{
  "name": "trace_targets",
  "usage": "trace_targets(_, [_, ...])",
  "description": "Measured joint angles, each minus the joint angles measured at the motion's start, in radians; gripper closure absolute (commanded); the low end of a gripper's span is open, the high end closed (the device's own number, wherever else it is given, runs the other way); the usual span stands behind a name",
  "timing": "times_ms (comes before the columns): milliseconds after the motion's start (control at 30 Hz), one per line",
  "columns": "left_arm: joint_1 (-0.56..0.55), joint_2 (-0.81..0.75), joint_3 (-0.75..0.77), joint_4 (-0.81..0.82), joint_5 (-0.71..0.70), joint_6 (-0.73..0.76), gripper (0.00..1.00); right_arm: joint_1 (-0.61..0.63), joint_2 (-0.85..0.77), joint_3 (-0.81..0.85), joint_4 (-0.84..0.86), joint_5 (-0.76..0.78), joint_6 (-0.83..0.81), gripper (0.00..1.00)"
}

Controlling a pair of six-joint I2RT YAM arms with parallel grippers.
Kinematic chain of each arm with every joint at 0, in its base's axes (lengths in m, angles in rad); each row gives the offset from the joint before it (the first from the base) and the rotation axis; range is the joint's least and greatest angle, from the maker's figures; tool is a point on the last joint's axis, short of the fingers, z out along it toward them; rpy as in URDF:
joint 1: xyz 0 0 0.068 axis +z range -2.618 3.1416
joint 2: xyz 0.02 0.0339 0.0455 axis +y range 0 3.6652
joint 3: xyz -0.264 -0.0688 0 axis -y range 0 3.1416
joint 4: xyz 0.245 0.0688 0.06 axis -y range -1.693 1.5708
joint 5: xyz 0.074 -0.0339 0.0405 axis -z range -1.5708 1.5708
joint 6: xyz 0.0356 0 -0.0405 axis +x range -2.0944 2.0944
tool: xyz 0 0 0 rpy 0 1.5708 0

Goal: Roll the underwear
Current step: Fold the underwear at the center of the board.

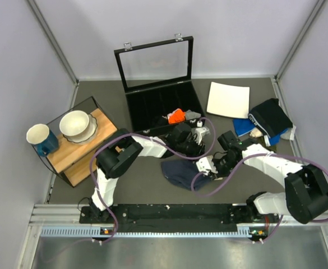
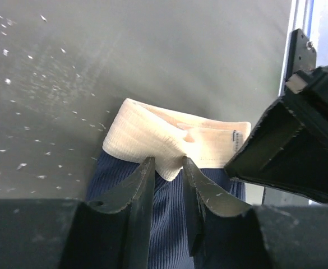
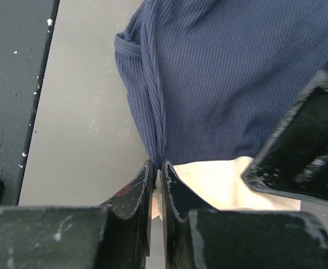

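The underwear (image 1: 178, 175) is a dark navy ribbed pair with a pale beige waistband (image 2: 152, 131), lying bunched on the table between the arms. My left gripper (image 1: 199, 154) is shut on a fold of the waistband; in the left wrist view its tips (image 2: 168, 165) pinch the beige edge, with navy cloth (image 2: 169, 218) between the fingers. My right gripper (image 1: 210, 167) is shut on the waistband's corner and side seam (image 3: 157, 168), with the navy body (image 3: 236, 84) stretching away from it. The two grippers are close together.
An open black display case (image 1: 164, 106) stands just behind, holding a small orange cloth (image 1: 176, 116) and a grey cloth (image 1: 193, 115). A white sheet (image 1: 228, 100) and a pile of clothes (image 1: 270, 117) lie at the right. A wooden board (image 1: 99, 120) with a bowl (image 1: 77, 124) and a mug (image 1: 40, 137) is at the left.
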Motion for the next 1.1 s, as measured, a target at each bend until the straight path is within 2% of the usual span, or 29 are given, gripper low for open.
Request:
trace_targets(167, [-0.032, 0.048, 0.025, -0.027, -0.035, 0.005, 0.69, 0.0, -0.008, 0.0, 0.004, -0.002, 0.02, 1.0])
trace_targets(567, [-0.048, 0.05, 0.058, -0.083, -0.09, 0.018, 0.66, -0.001, -0.007, 0.073, -0.013, -0.029, 0.127, 1.0])
trace_targets(867, [-0.049, 0.05, 0.066, -0.091, -0.114, -0.013, 0.65, -0.007, 0.059, 0.143, 0.021, -0.013, 0.253, 1.0])
trace_targets(1100, [-0.031, 0.039, 0.045, -0.051, -0.14, -0.083, 0.55, -0.011, 0.098, 0.153, 0.085, 0.01, 0.323, 1.0])
